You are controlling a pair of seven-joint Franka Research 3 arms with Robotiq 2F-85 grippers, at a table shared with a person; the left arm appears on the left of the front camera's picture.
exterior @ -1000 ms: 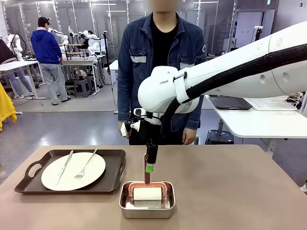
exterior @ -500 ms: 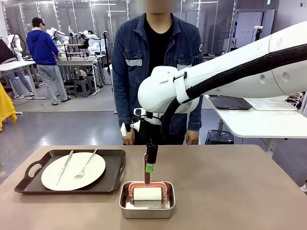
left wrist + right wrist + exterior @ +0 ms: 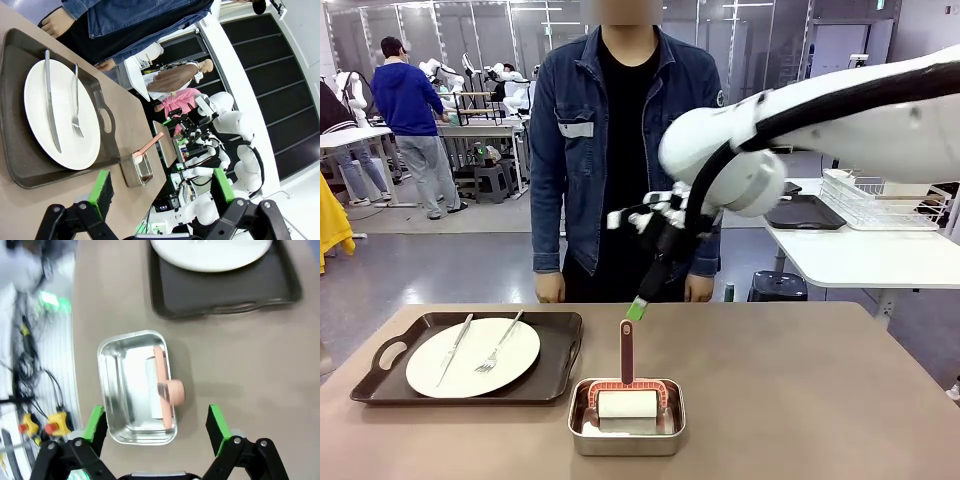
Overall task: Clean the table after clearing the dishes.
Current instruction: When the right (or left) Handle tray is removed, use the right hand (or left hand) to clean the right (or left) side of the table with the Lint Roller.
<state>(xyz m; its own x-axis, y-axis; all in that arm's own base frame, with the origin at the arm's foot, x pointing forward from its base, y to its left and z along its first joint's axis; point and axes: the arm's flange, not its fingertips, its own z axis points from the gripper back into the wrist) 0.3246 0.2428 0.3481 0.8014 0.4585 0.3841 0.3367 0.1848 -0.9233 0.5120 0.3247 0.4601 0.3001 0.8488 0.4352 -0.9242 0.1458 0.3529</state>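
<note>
Well, the right gripper [image 3: 638, 308] hangs tilted in the air just above the upright pink handle of the roller [image 3: 626, 352], its jaws spread wide with nothing between them. From its own wrist you look down past the green pads [image 3: 95, 423] onto the small steel pan [image 3: 120, 390] where the roller lies. The left gripper [image 3: 162, 187] is spread wide as well and holds nothing. On the brown table [image 3: 800, 400], toward the robot's left, sits the dark tray [image 3: 562, 350] carrying a white plate [image 3: 472, 365], with a knife [image 3: 453, 348] and a fork [image 3: 498, 345] lying side by side on it. The pan stands just beside the tray's right corner, near the robot's edge. A person [image 3: 620, 150] stands at the far side, hands [image 3: 549, 288] hanging down by the table's edge.
</note>
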